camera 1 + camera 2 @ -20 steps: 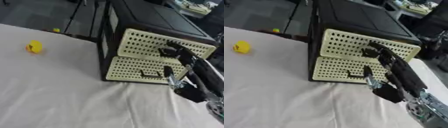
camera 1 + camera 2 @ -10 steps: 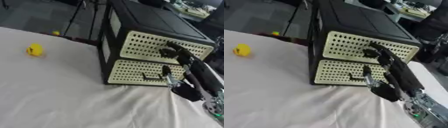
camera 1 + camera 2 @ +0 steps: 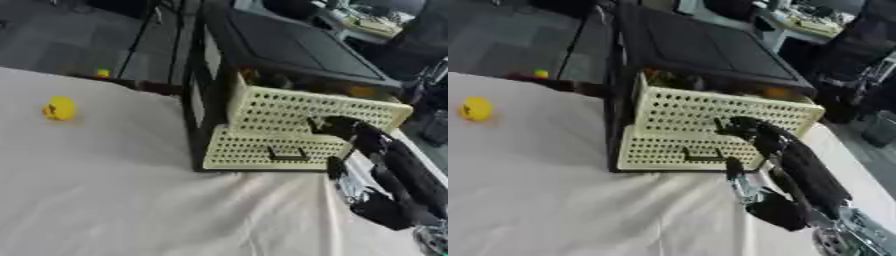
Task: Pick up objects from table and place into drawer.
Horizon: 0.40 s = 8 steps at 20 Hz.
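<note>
**Drawer-opening step, right hand at the upper drawer**

I have the right hand (image 3: 741,126) at the front of the upper drawer (image 3: 710,112), which stands partly pulled out of the black cabinet (image 3: 693,45). Its fingers (image 3: 325,125) look hooked at the drawer's handle, though I cannot tell whether they are curled round it or merely against it. The lower drawer (image 3: 675,147) sits closed, its handle free. The left hand shows in neither view.

The thing to be stowed, a small yellow object (image 3: 59,108) (rounded; I cannot name it further), lies on the worktop (image 3: 114,200) well apart from the cabinet, toward my left.

I judge the opening only just started and the picking not yet begun. Next: draw the drawer fully out, release, then reach across for the yellow object.

Count: one cabinet, two drawers, one yellow object on the worktop, one hand in view.
</note>
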### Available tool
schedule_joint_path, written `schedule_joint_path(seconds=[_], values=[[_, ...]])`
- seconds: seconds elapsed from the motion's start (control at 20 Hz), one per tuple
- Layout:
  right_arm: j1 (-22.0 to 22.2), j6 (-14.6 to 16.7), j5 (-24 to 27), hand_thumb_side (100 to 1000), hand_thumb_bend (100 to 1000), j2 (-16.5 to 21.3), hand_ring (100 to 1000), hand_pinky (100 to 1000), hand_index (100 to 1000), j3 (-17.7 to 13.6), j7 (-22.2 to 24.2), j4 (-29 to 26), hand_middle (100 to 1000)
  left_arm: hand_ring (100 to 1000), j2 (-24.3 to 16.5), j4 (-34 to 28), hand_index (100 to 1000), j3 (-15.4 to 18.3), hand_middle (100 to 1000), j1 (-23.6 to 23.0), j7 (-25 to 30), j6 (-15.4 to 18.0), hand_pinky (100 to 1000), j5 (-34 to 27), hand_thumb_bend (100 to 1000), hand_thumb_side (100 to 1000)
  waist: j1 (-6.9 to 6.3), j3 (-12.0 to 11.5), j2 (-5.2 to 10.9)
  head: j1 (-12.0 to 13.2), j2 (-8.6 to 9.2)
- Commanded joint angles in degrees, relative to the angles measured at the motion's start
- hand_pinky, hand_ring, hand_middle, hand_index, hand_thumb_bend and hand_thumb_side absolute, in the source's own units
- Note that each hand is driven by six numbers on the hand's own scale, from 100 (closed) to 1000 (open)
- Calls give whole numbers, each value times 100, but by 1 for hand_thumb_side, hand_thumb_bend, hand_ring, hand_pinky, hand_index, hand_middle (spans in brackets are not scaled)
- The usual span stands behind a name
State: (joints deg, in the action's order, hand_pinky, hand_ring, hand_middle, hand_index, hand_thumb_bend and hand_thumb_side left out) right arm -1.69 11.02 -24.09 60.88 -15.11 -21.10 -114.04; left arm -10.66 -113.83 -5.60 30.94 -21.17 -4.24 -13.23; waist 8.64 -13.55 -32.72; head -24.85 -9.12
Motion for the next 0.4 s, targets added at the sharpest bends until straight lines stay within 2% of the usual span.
schedule_joint_path(seconds=[0.05,0.4], values=[[63,597,388,1000,100,86,839,726,889,-46,-119,-55,845,563,-120,-76,797,68,805,-22,-72,16,651,-56,100,836,-78,78,248,49,-198],[150,1994,1495,1000,100,-90,794,697,858,-294,-741,-55,793,565,-185,-76,797,174,806,-120,-195,113,651,-116,100,828,-291,318,506,423,-520]])
